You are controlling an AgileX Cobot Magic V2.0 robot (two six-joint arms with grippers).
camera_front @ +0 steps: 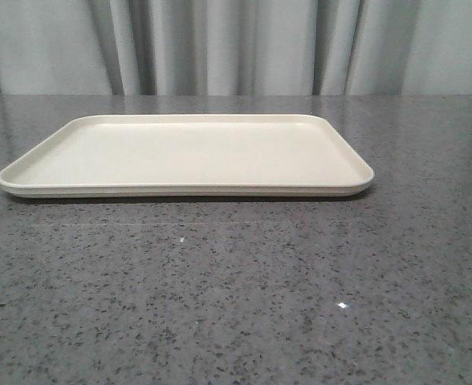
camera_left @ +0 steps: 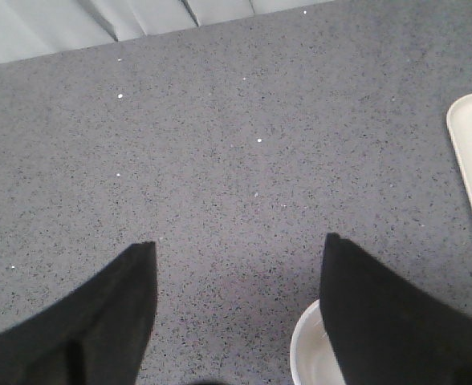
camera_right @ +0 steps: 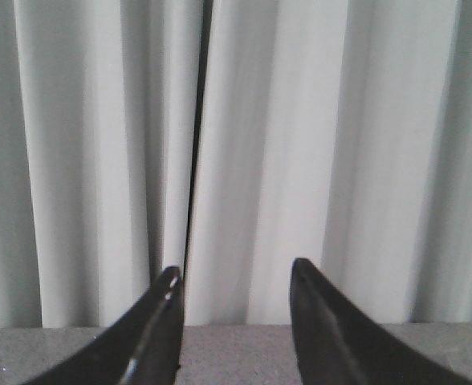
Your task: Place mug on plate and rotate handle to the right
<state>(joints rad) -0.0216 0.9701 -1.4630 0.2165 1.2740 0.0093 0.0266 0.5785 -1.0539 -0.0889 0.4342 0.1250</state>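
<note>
The cream plate [camera_front: 186, 154] lies flat on the grey speckled table in the front view, and it carries nothing. Its edge also shows in the left wrist view [camera_left: 470, 152]. Part of the white mug's rim [camera_left: 310, 354] shows in the left wrist view, partly behind one black finger [camera_left: 380, 321]. The handle and the smiley face are hidden. My left gripper [camera_left: 240, 245] is open above the table, with the mug beside one finger, not between the two. My right gripper [camera_right: 234, 273] is open and empty, pointing at the curtain. Neither gripper shows in the front view.
A pale pleated curtain [camera_front: 236, 44] hangs behind the table's far edge. The grey speckled tabletop [camera_front: 236, 305] stretches in front of the plate.
</note>
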